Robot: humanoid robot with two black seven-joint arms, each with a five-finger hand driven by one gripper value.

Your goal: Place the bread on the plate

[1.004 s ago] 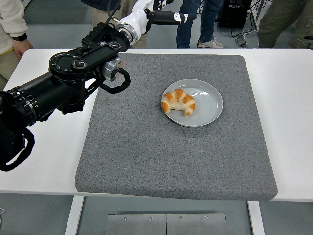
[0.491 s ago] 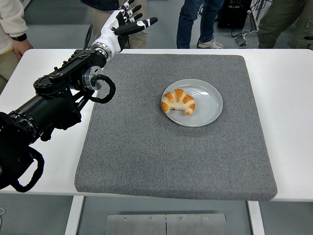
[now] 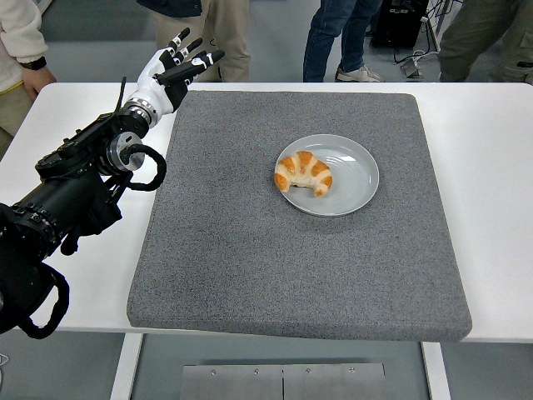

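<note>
Head view: the left robot hand [image 3: 173, 69] is seen at about 10 o'clock of the grey mat [image 3: 250, 250], over the mat's far-left corner, fingers spread and nothing held. Compared with a second ago, the left arm [image 3: 75, 183] has been pulled back toward the left edge and the hand swung away from the far side of the table [image 3: 491, 167]; half a second ago it was already further left, and now it is further still. The retreat is being carried on, not a new reach.

The bread [image 3: 304, 173], a croissant, is found lying on the plate [image 3: 354, 171], on the plate's left part, toward 9 o'clock of the dish, with its edge at or just over the rim there. Its position has not been altered across the three pictures. The plate sits at roughly 1 o'clock from the mat's centre, well apart from the hand.

The right robot hand is not shown. Legs of people [image 3: 333, 33] are seen at 12 o'clock beyond the table, and a person's sleeve [image 3: 21, 37] at far left.

Judgement: placement is taken as done; only arm withdrawal remains. Slight risk noted: bread sits close to the rim.
</note>
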